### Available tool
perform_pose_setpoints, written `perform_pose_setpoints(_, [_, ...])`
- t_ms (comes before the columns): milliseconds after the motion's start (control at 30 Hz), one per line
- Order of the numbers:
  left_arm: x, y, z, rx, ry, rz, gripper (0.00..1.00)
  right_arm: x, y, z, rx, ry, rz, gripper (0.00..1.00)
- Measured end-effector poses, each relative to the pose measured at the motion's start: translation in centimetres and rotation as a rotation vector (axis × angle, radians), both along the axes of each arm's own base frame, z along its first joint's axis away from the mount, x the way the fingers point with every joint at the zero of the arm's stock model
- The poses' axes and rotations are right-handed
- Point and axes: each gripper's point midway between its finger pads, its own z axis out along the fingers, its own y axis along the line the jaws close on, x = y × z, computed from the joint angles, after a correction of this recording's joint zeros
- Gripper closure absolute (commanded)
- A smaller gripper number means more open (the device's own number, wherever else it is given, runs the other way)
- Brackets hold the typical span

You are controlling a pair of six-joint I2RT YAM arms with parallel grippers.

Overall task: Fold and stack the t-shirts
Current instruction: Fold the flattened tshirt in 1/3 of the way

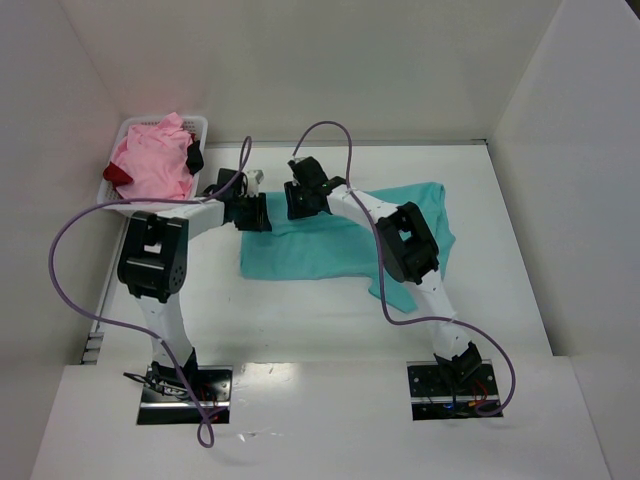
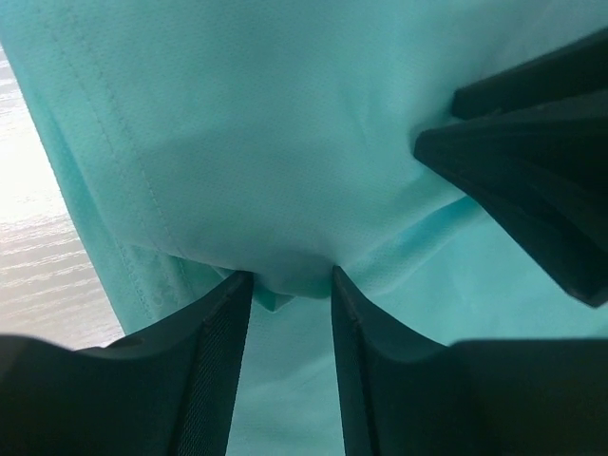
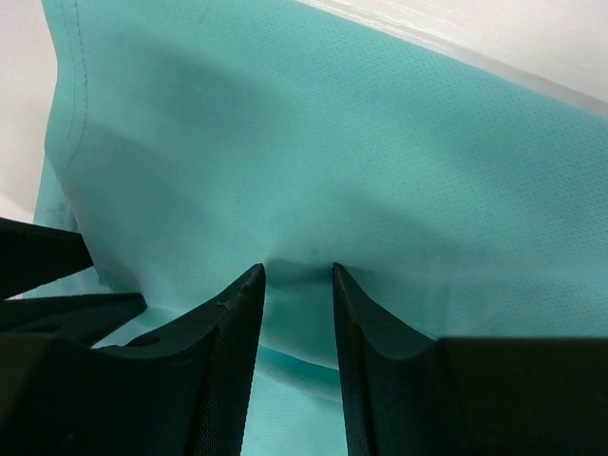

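The teal t-shirt lies partly folded across the middle of the table. Both grippers are down on its far left part, close together. My left gripper stands open, its fingertips pressed into the teal cloth with a small fold between them. My right gripper is also open, tips resting on the teal cloth, which dents between them. The pink t-shirt fills the basket, with the dark red t-shirt peeking out at its left.
The white lattice basket stands at the far left corner beside the left arm. White walls close in the table on the left, back and right. A purple cable loops off each arm.
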Motion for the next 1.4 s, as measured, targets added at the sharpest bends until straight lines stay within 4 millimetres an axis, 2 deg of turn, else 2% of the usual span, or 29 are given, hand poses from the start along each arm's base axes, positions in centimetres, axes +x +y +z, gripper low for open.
perform_pose_setpoints(133, [-0.5, -0.1, 0.1, 0.000, -0.005, -0.037, 0.53, 0.1, -0.1, 0.0, 0.000, 0.000, -0.002, 0.59])
perform_pose_setpoints(400, [-1.1, 0.2, -0.2, 0.027, 0.007, -0.065, 0.68, 0.4, -0.4, 0.0, 0.001, -0.001, -0.008, 0.59])
perform_pose_setpoints(900, [-0.8, 1.4, -0.6, 0.092, 0.014, -0.033, 0.95, 0.9, -0.6, -0.1, 0.005, -0.003, -0.014, 0.60])
perform_pose_setpoints(1100, [-0.6, 2.5, -0.6, 0.150, 0.024, 0.004, 0.98, 1.1, -0.5, -0.1, 0.007, -0.005, -0.013, 0.60])
perform_pose_setpoints(1167, [-0.7, 2.9, -0.5, 0.170, 0.029, 0.017, 0.98, 1.1, -0.5, -0.1, 0.007, -0.005, -0.014, 0.63])
perform_pose_setpoints(1400, [-1.9, 4.5, 0.2, 0.242, 0.059, 0.061, 0.98, 1.5, -0.8, -0.2, 0.008, -0.005, -0.023, 0.65])
